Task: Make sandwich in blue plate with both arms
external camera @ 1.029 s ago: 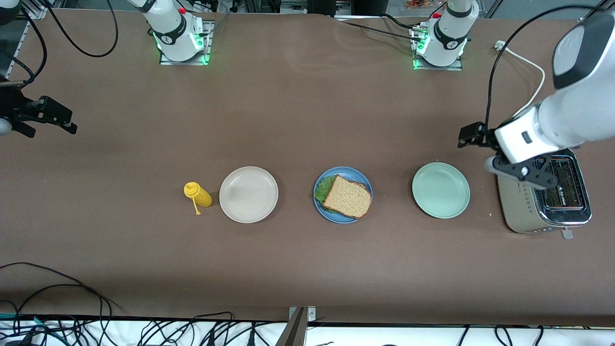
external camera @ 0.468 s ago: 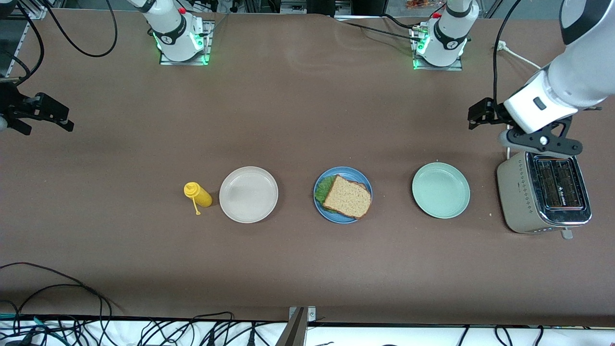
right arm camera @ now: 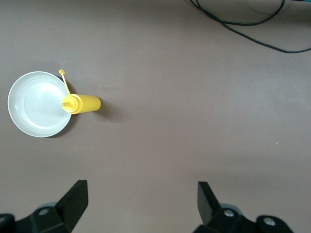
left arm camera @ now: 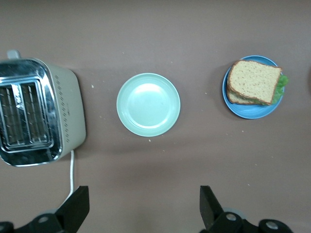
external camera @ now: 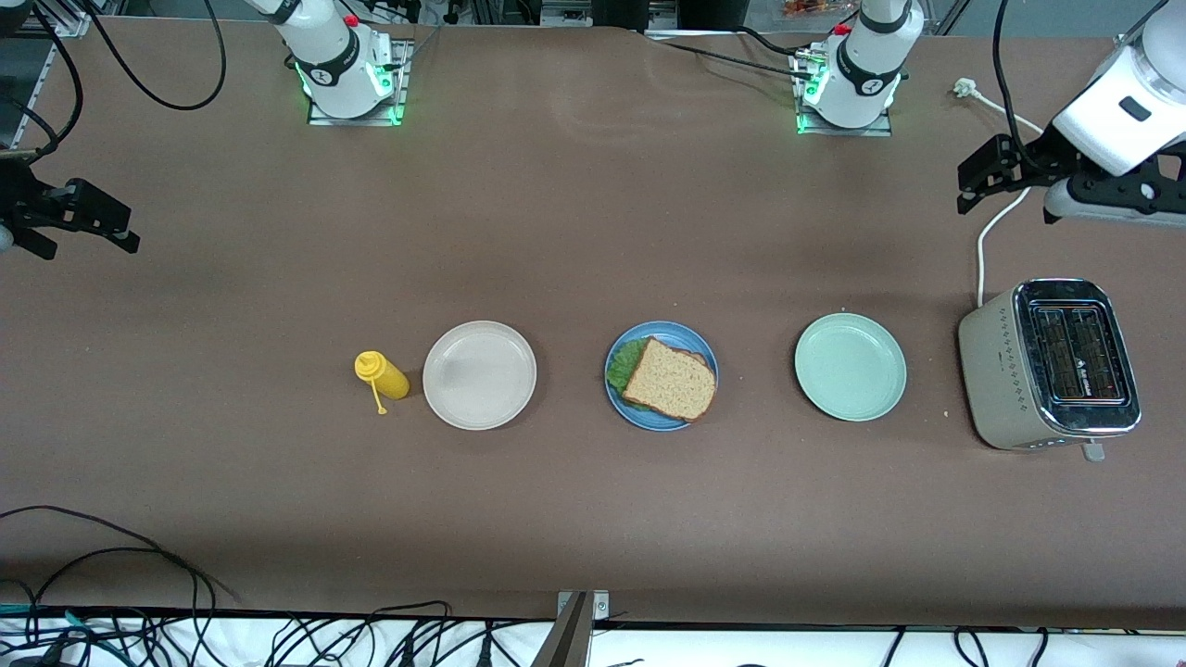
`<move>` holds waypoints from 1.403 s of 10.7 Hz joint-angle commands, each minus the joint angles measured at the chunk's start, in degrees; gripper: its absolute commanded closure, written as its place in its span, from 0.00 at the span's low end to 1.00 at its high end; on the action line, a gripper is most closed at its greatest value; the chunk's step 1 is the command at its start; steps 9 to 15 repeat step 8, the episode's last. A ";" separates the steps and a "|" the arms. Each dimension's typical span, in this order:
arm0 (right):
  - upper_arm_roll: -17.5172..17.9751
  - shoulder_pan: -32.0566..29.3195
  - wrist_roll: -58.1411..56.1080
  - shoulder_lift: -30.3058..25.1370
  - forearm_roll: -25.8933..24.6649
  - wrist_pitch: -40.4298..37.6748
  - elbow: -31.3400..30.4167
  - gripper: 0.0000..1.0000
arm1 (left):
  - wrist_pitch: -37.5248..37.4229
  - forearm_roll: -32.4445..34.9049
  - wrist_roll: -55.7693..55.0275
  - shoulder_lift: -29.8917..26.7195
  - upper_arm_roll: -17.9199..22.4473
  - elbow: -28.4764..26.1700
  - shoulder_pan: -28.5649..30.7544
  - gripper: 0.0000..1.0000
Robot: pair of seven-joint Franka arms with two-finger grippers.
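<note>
The sandwich (external camera: 669, 378) lies on the blue plate (external camera: 687, 334) in the middle of the table: a brown bread slice on top, with green lettuce (external camera: 617, 367) peeking out at one edge. The left wrist view shows the sandwich (left arm camera: 253, 81) on the blue plate (left arm camera: 252, 113) with a second slice underneath. My left gripper (left arm camera: 144, 201) is open and empty. It hangs high over the table by the toaster's white cord (external camera: 991, 227). My right gripper (right arm camera: 142, 199) is also open and empty, up at the right arm's end of the table.
A pale green plate (external camera: 850, 366) sits between the blue plate and a silver toaster (external camera: 1052, 366). On the blue plate's other flank are a beige plate (external camera: 479, 374) and a yellow squeeze bottle (external camera: 381, 375). Cables trail along the table edge nearest the camera.
My left arm has lifted off from over the toaster and pulled back toward the robots' side of the table, leaving the toaster uncovered. The right gripper has barely shifted.
</note>
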 commanded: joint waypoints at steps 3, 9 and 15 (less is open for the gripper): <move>-0.11 0.20 0.45 -0.03 -0.93 -1.41 1.02 0.00 | 1.58 -3.36 0.14 -1.83 2.51 -3.27 -1.36 0.00; -0.11 0.20 0.45 0.06 -0.84 -1.33 1.10 0.00 | 1.48 2.27 -0.38 -2.01 4.89 -3.01 -5.59 0.00; -0.11 0.20 0.45 0.06 -0.84 -1.33 1.10 0.00 | 1.48 2.27 -0.38 -2.01 4.89 -3.01 -5.59 0.00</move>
